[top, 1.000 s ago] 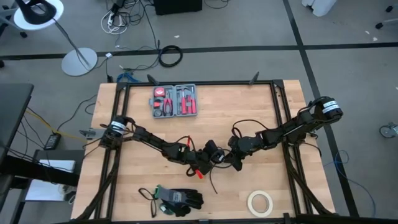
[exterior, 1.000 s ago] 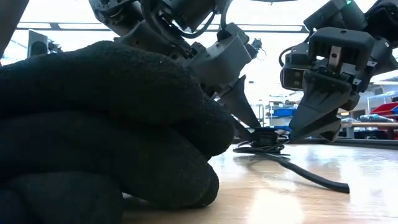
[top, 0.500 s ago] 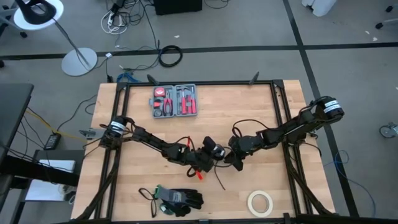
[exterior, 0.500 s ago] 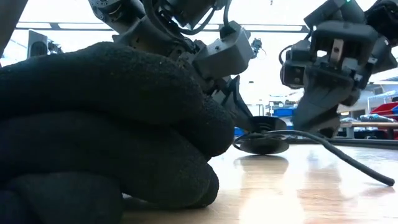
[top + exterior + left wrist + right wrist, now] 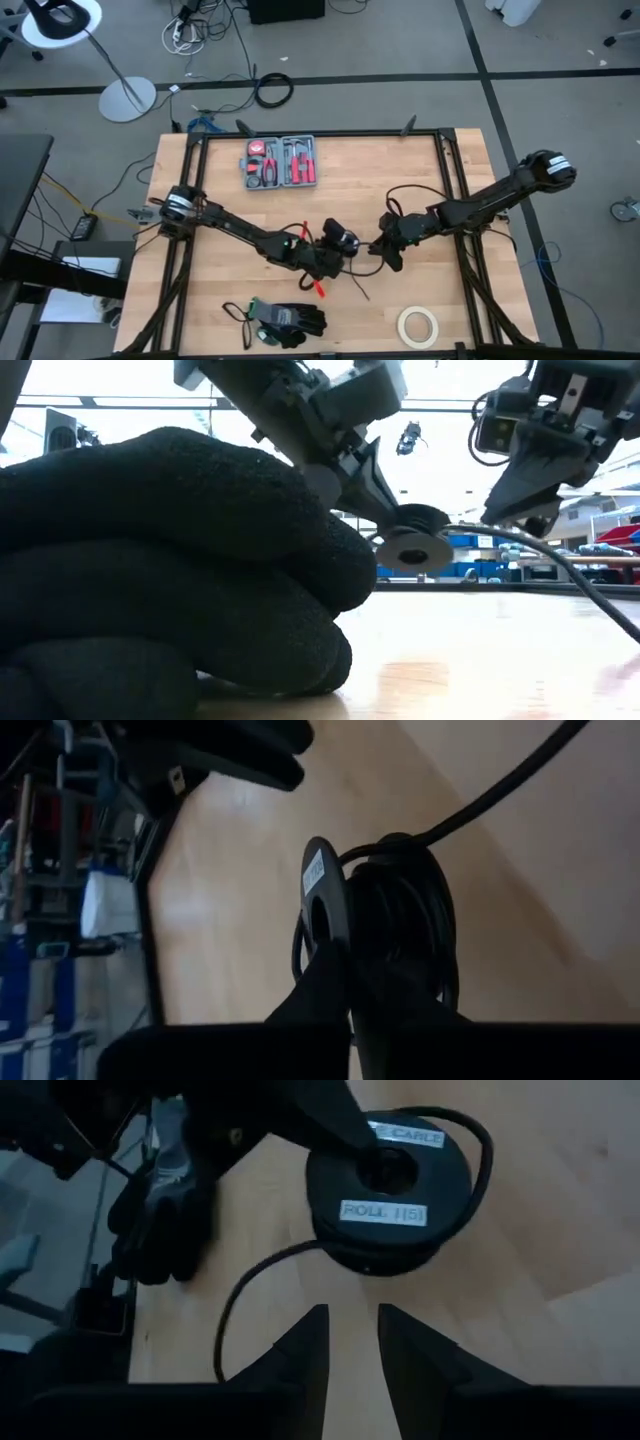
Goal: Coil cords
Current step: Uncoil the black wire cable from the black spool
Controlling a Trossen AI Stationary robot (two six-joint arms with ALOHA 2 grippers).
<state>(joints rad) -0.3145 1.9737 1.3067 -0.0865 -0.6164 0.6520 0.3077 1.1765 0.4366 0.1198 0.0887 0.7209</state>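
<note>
**Coiled cord gripped by the left arm above the table**

The thin black cord wound into a small round coil (image 5: 417,540) was seen clamped between the closed fingers of the left gripper (image 5: 335,250), near the middle of the pale wooden table (image 5: 400,180). In the low view the coil was held clear of the tabletop, with its loose tail (image 5: 590,595) sloping down toward the wood. White printed labels were visible on the coil's face in the right wrist view (image 5: 388,1185).

The right gripper (image 5: 392,250) was positioned just beside the coil, its fingers parted and nothing caught between them (a narrow gap was shown between the two fingers (image 5: 300,1350) in its own wrist view).

A grey plastic tool case (image 5: 281,162) lay open near the far edge of the table, and red-handled hand tools (image 5: 303,160) were held in its compartments. A pair of black fabric gloves (image 5: 287,322) was found at the near edge, and a flat roll of cream tape (image 5: 419,326) lay farther along the same edge.
</note>
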